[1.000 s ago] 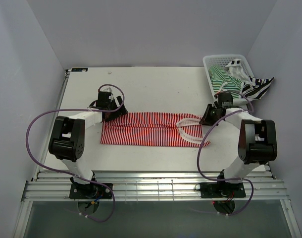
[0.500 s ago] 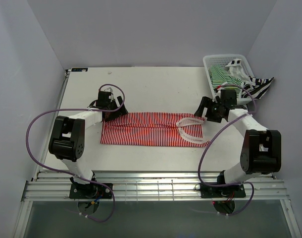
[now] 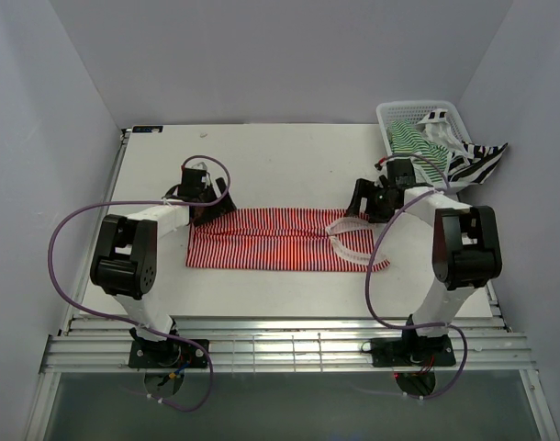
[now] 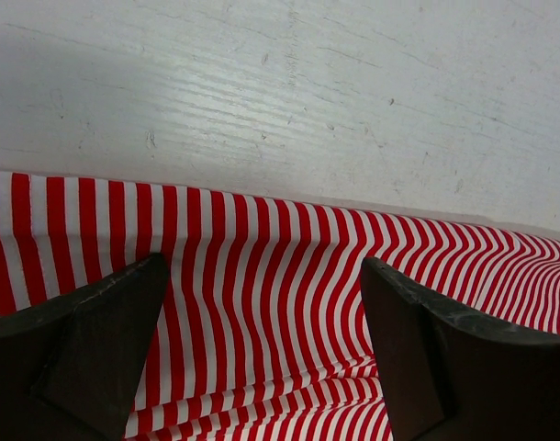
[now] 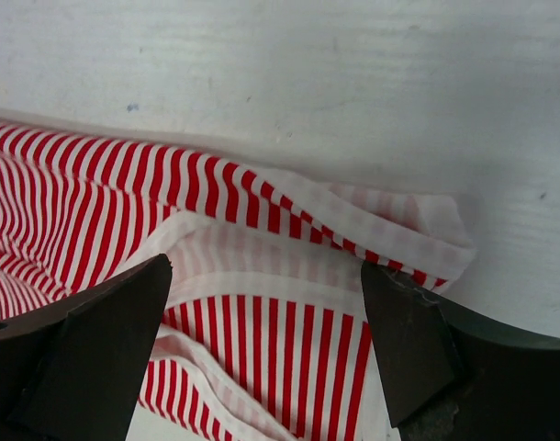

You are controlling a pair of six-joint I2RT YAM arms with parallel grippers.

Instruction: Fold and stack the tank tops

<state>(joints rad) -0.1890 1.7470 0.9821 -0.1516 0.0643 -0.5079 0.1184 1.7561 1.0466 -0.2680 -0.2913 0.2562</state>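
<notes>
Red-and-white tank top (image 3: 271,239) lies long axis left-right, straps rightward; left end effector (image 3: 214,208) and right end effector (image 3: 361,206) gape empty.

The right gripper (image 3: 363,204) went from nearly closed to wide apart. It shifted up and to the left from the right-centre of the frame, ending over the strap end of the red top (image 3: 271,239). Its arm swung left with it, the elbow moving slightly inward.

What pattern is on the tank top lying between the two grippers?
The tank top has thin red-and-white stripes; left wrist view shows it best.
</notes>
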